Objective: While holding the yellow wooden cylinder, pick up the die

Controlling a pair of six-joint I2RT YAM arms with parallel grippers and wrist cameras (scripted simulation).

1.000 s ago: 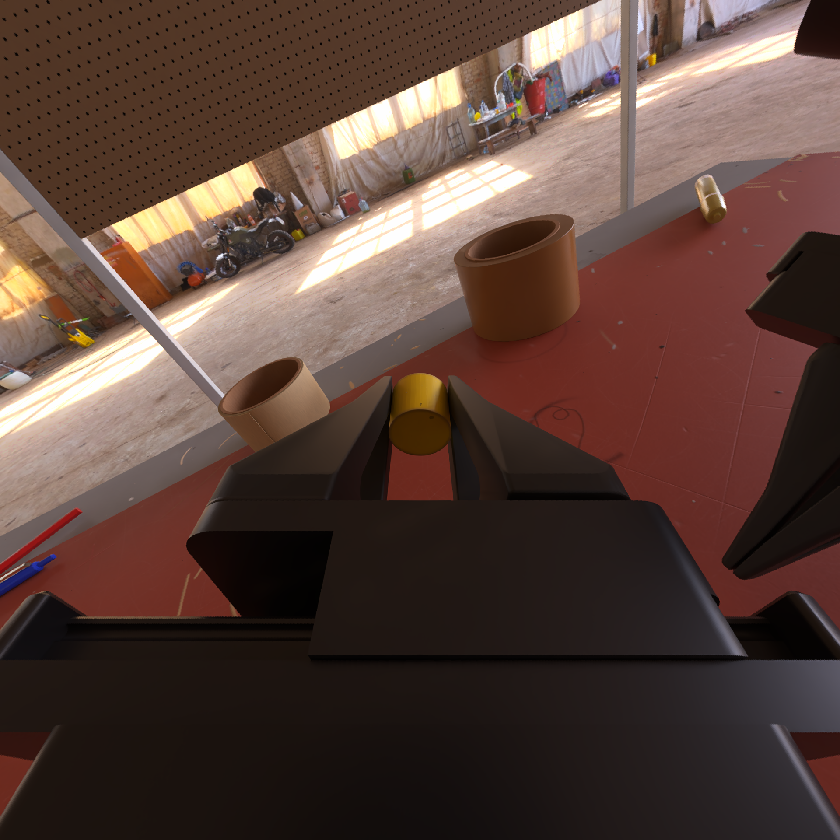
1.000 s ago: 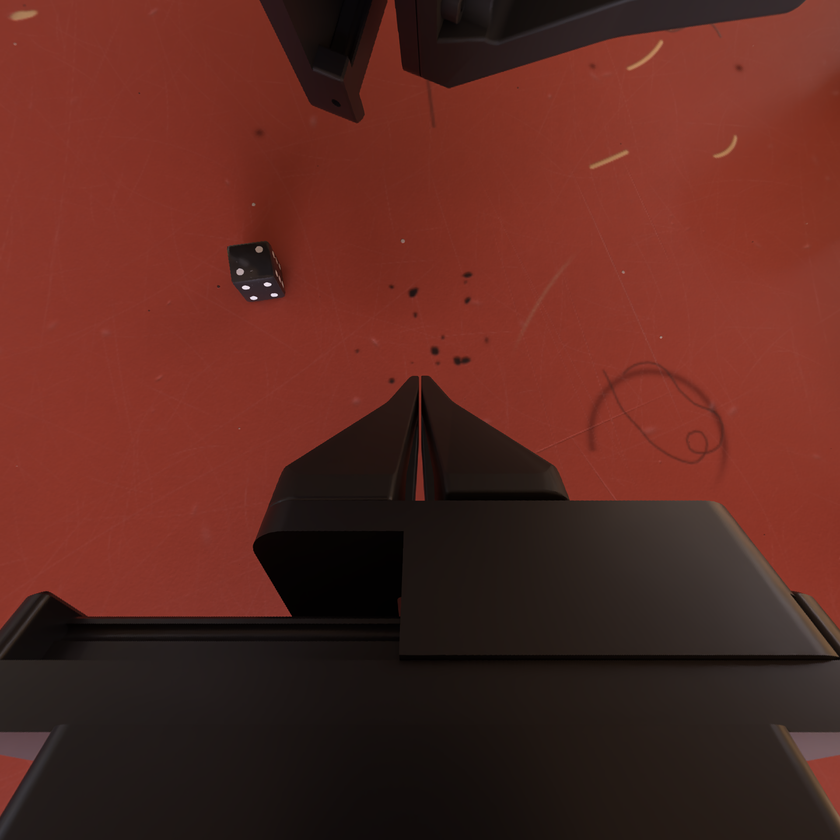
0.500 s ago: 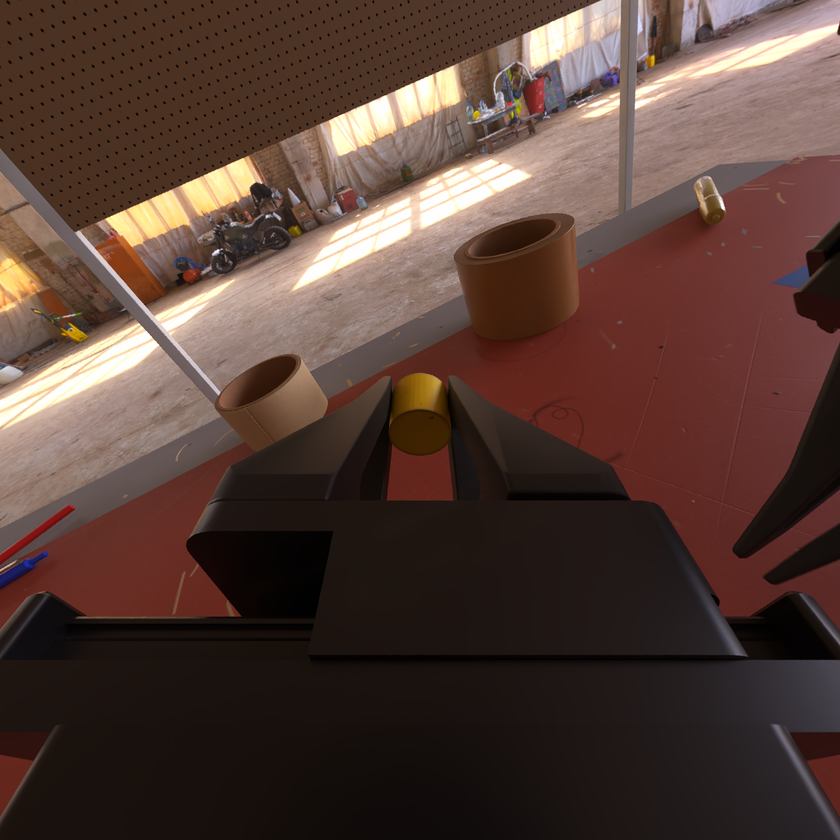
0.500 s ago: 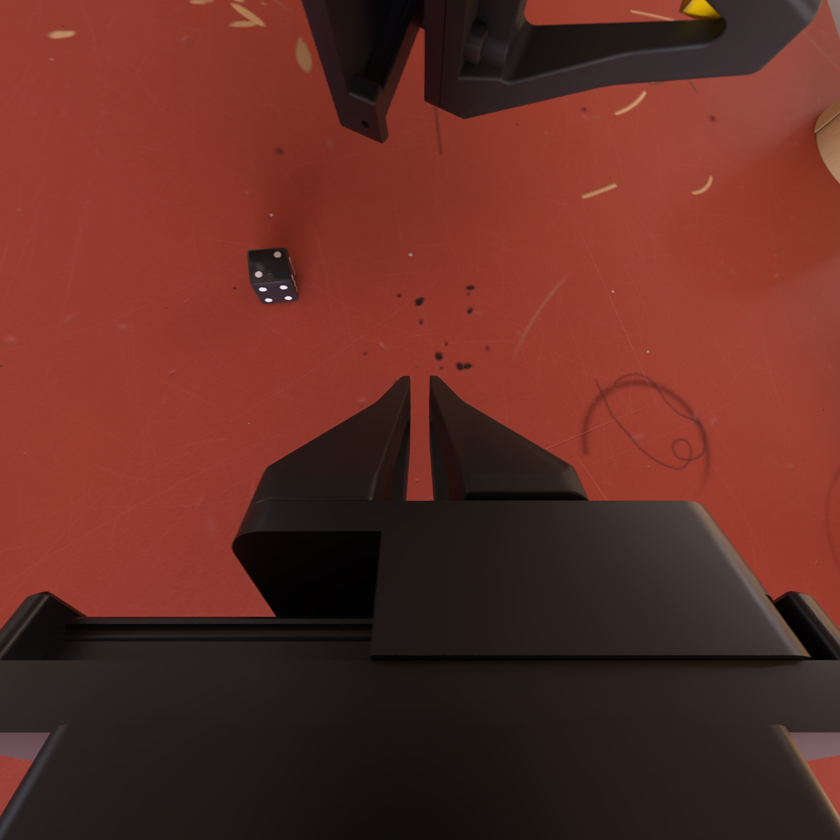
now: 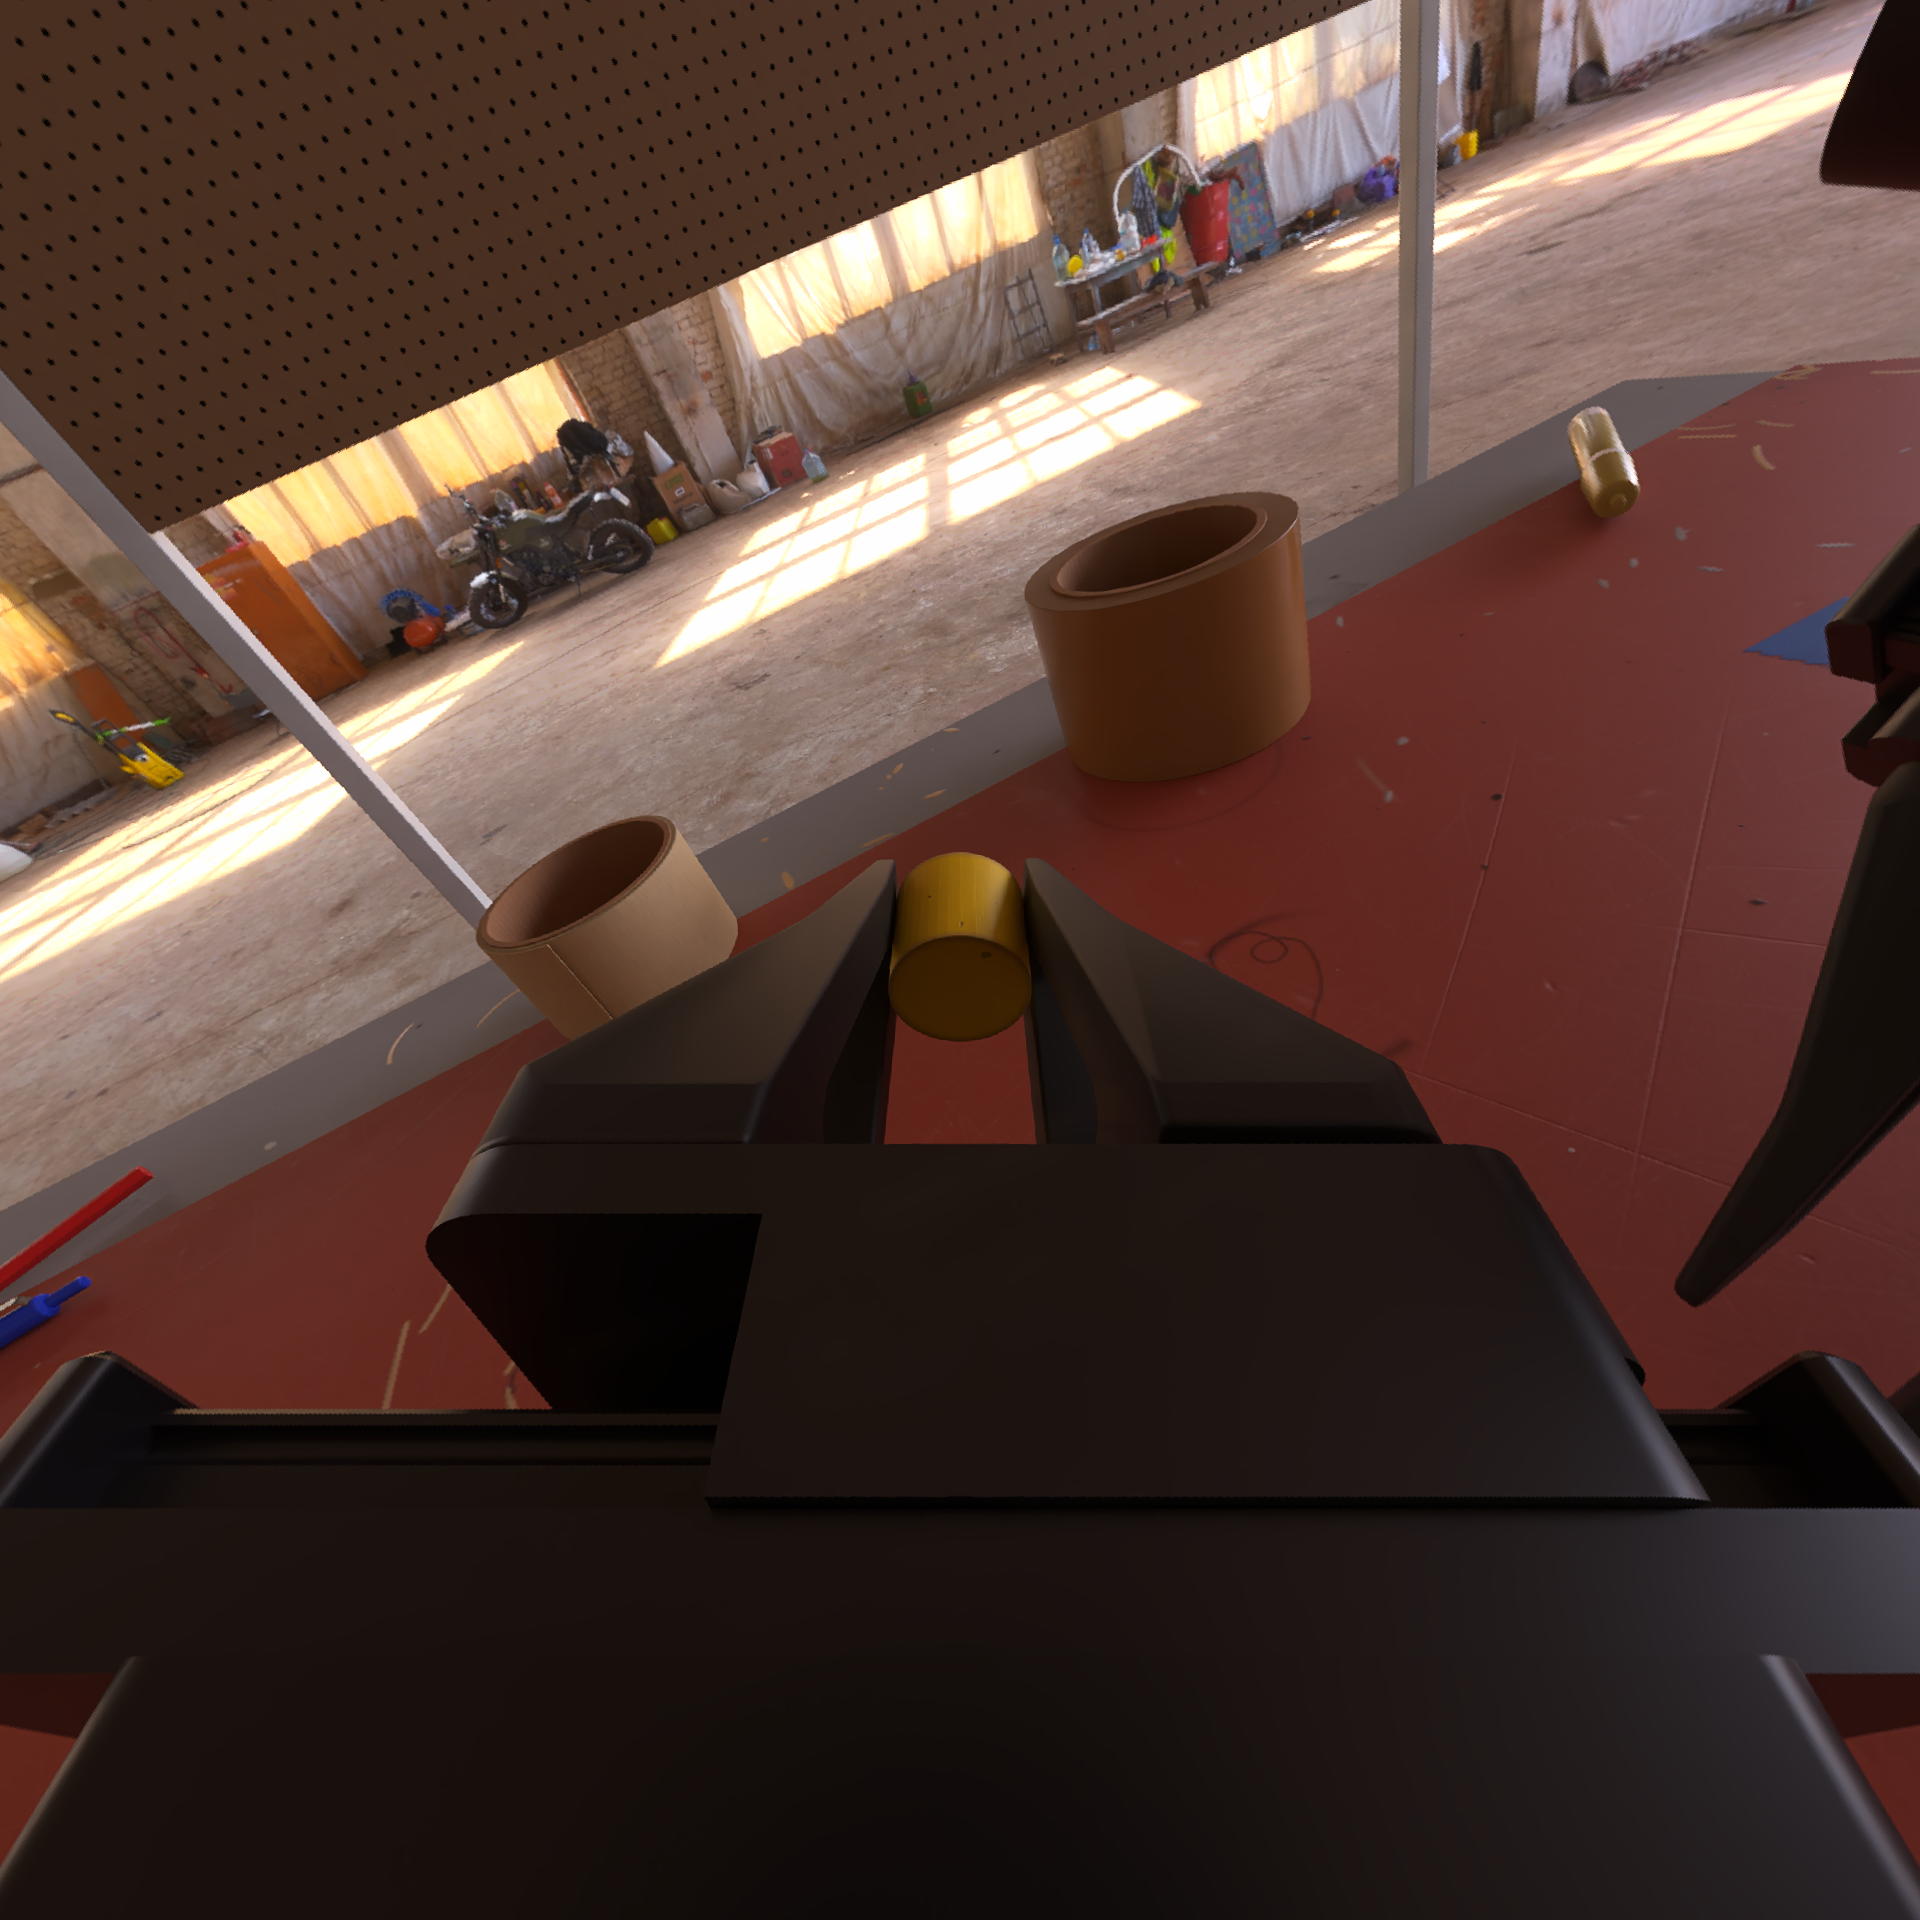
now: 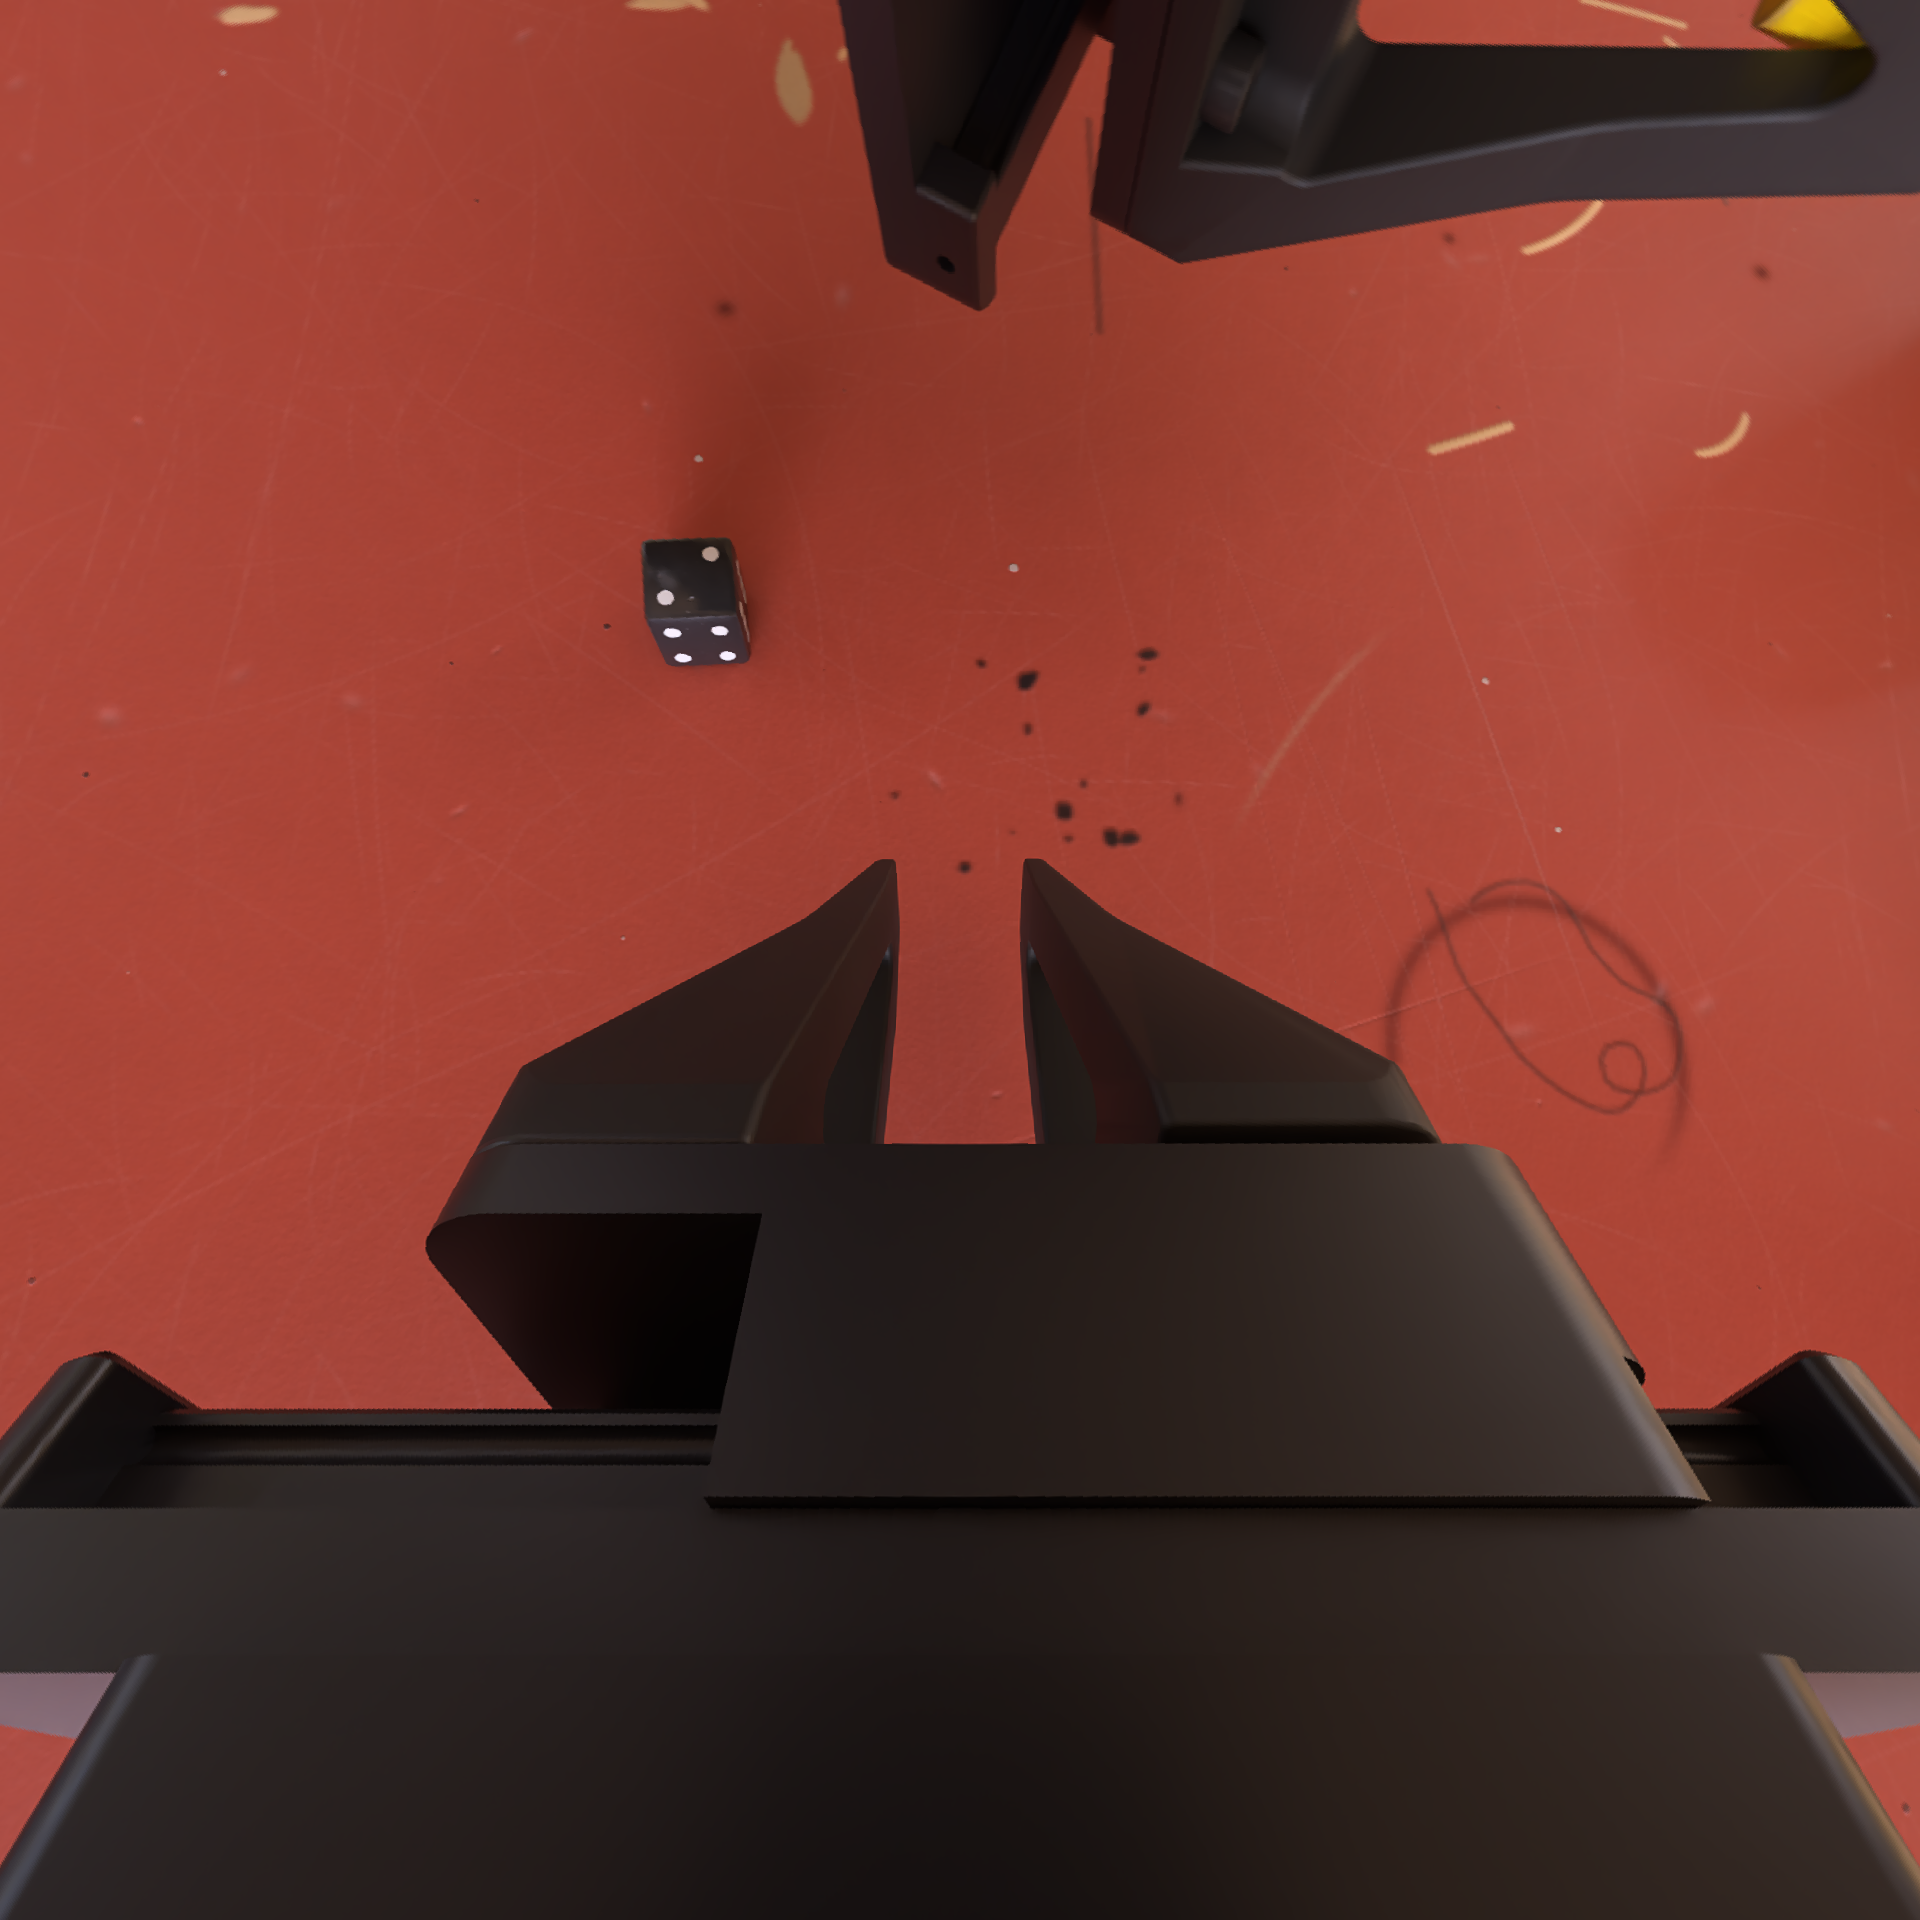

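Observation:
My left gripper (image 5: 959, 883) is shut on the yellow wooden cylinder (image 5: 958, 961) and holds it above the red table. The black die (image 6: 696, 601) with white pips lies on the red table (image 6: 312, 935) in the right wrist view, ahead and to the left of my right gripper (image 6: 959, 864). My right gripper is open by a small gap, empty, and looks straight down from above the table. The left arm (image 6: 1351, 125) crosses the top of the right wrist view, with a bit of the yellow cylinder (image 6: 1808, 19) at the top right corner.
A brown tape roll (image 5: 1174, 634) and a paler tape roll (image 5: 608, 925) stand near the table's far edge (image 5: 831, 821). A small yellowish bottle (image 5: 1605, 473) lies far right. Red and blue pens (image 5: 42, 1283) lie at the left. The right arm (image 5: 1849, 935) fills the right edge.
My right gripper has opened from shut to a small gap and risen a little; the die looks smaller and nearer the centre. The left gripper keeps its hold on the cylinder.

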